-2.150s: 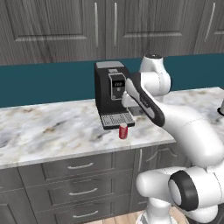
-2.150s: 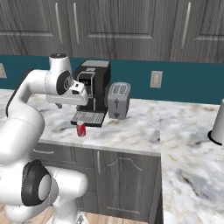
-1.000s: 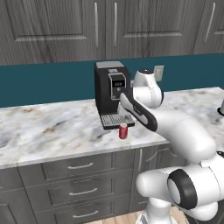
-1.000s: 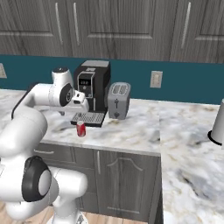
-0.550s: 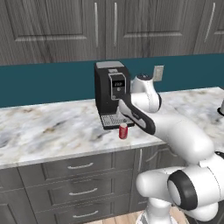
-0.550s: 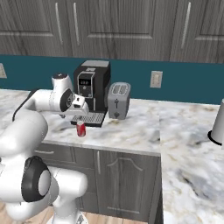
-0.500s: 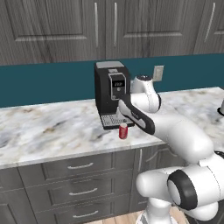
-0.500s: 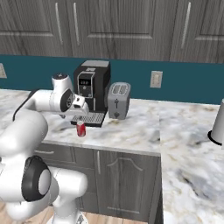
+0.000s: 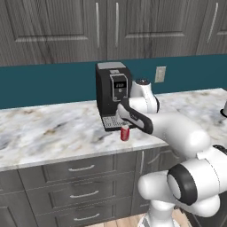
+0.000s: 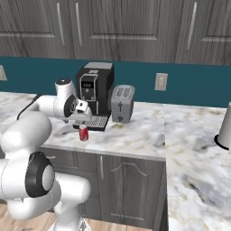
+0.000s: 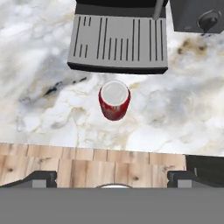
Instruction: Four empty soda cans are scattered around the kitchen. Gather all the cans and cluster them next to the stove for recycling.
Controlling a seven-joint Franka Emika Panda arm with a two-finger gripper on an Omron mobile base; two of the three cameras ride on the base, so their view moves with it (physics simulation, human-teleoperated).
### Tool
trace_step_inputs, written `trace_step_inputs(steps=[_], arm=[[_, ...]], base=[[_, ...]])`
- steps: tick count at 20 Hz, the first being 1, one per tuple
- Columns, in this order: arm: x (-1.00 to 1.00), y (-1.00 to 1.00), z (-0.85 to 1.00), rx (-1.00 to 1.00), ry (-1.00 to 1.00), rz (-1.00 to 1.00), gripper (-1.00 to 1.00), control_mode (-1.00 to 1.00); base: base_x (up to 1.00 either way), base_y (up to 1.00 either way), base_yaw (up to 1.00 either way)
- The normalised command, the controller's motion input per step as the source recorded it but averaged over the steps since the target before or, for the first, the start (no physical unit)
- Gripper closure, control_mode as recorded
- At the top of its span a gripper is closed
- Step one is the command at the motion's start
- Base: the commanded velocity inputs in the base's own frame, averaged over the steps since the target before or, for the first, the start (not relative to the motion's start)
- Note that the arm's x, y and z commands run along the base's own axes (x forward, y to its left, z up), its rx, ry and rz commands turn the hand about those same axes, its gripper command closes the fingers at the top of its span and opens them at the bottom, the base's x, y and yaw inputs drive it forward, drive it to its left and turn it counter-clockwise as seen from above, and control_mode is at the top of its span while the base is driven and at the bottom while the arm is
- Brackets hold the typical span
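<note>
One red soda can (image 9: pixel 125 133) (image 10: pixel 83 132) with a silvery top stands upright on the marble counter, just in front of the coffee machine's drip tray. In the hand view the can (image 11: pixel 114 100) sits centred, seen from above. My gripper (image 11: pixel 112 177) (image 10: pixel 81 118) hangs above and short of it, on the counter's front-edge side, open, with nothing between its fingers (image 11: pixel 43 177) and clear of the can. The stove is out of view.
A black coffee machine (image 9: pixel 113 93) stands right behind the can, with a silver toaster (image 10: pixel 122 103) to its right. The counter's front edge (image 11: pixel 109 146) lies close to the can. A pale vessel (image 10: pixel 224 126) stands at the far right.
The arm has folded down and brought the hand lower towards the red can. The can has not moved and the jaws stayed open.
</note>
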Motion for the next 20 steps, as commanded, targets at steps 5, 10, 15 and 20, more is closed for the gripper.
trace_step_inputs(steps=[5,10,15,20], arm=[[0.19,0.02,-0.18,0.0,0.0,0.0,-1.0,-1.0],[0.17,0.0,-0.17,0.0,0.0,0.0,-1.0,-1.0],[0.18,0.0,-0.16,0.0,0.0,0.0,-1.0,-1.0],[0.18,0.01,-0.15,0.0,-0.01,0.0,-1.0,-1.0]], base=[[0.0,0.0,0.0],[0.0,0.0,0.0],[0.0,0.0,0.0],[0.0,0.0,0.0]])
